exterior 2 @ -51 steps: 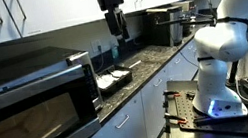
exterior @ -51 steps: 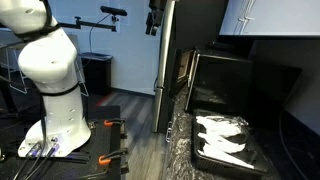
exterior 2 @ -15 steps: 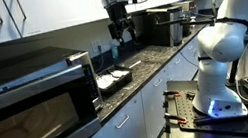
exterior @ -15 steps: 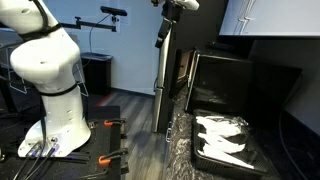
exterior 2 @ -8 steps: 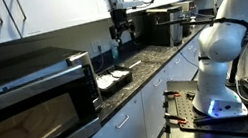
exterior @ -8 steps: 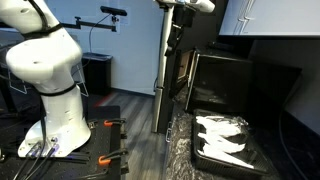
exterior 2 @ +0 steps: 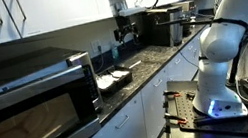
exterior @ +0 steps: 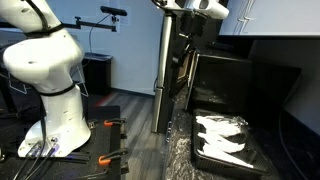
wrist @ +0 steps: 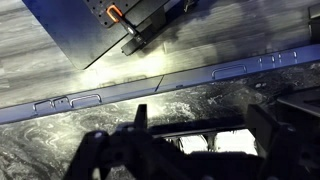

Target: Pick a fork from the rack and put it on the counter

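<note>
1. Approaching, nothing grasped yet: hovering with the gripper (exterior 2: 125, 38) high over the counter (exterior 2: 158, 61), jaws spread wide and empty.
2. Down at 7 o'clock from there in that exterior view, well apart: the rack (exterior 2: 117, 84), parked on the counter just beside the microwave (exterior 2: 27, 95). White cutlery (exterior 2: 113, 77) inside, none of it lifted.
3. Next, by the look of it: swing across above the rack, drop down, straddle one handle, close. Calls for singling out one piece from a loose pile, and for staying off the low wall.
4. In an exterior view, a closer look into the rack (exterior: 197, 150): white cutlery (exterior: 225, 135) jumbled and overlapping. Cannot tell which piece is a fork. Gripper up at 12 o'clock there, dark against dark, so no reading the jaws from that side.
5. In the wrist view, looking down on speckled stone (wrist: 200, 100), with the gripper (wrist: 190, 150) along the 6 o'clock edge and its fingers (wrist: 100, 150) set far apart. Best proof of open jaws, which not every exterior view gives.
6. Between the fingers, a dark edge with white glints, possibly the rack; too dim to say.
</note>
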`<state>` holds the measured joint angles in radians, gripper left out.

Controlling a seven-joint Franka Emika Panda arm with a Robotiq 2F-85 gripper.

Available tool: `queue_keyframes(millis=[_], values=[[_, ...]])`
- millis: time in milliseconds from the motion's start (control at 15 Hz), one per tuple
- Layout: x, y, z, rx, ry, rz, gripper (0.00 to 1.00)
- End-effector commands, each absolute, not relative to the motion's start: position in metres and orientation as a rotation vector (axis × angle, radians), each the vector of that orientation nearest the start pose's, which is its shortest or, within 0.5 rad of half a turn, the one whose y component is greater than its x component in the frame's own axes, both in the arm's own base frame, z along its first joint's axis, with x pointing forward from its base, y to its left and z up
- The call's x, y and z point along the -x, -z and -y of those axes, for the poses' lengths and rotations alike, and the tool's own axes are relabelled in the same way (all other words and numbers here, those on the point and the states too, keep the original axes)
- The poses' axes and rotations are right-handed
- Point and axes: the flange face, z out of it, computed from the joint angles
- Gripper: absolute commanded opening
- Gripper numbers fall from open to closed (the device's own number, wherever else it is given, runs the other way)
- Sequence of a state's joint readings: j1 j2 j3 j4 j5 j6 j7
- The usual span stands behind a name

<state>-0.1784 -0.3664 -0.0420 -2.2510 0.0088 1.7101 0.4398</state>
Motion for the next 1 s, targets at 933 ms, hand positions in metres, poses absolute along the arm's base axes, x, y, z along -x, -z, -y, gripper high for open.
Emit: queue_keyframes(millis=[933], values=[[-0.439, -0.423, 0.196, 2.872, -0.187, -1.269, 1.0]])
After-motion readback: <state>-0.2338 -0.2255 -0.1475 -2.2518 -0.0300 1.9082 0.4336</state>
